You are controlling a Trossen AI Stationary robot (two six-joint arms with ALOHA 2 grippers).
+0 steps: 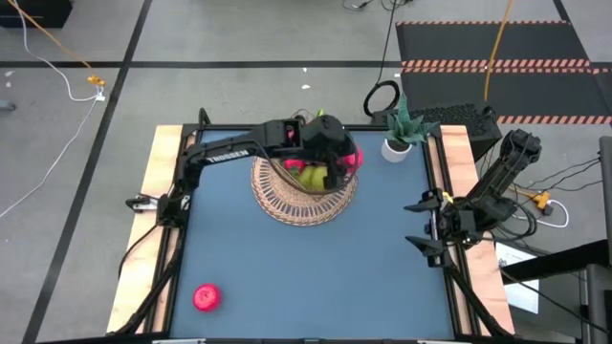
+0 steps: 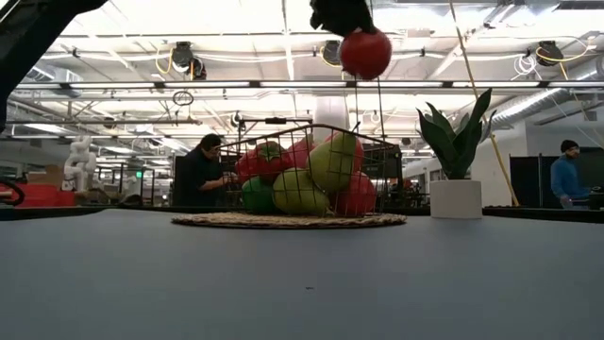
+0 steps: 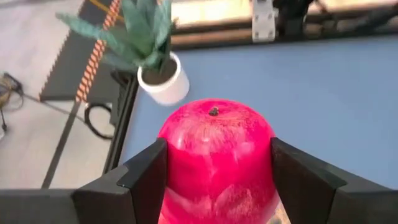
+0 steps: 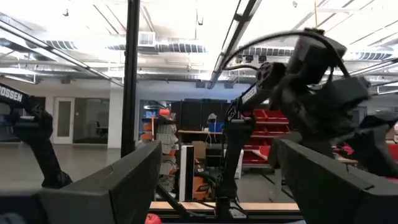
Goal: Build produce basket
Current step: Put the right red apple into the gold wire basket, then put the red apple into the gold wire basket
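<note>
Overhead, the left gripper (image 1: 342,158) hangs above the basket (image 1: 304,196), its fingers (image 3: 146,177) clamped on a red apple (image 3: 216,162) held clear of the fruit (image 2: 302,179) piled inside. Near the table's front left corner lies a pink fruit (image 1: 206,297), well apart. At the table's right edge waits the right gripper (image 1: 426,222), fingers (image 4: 118,180) spread wide.
</note>
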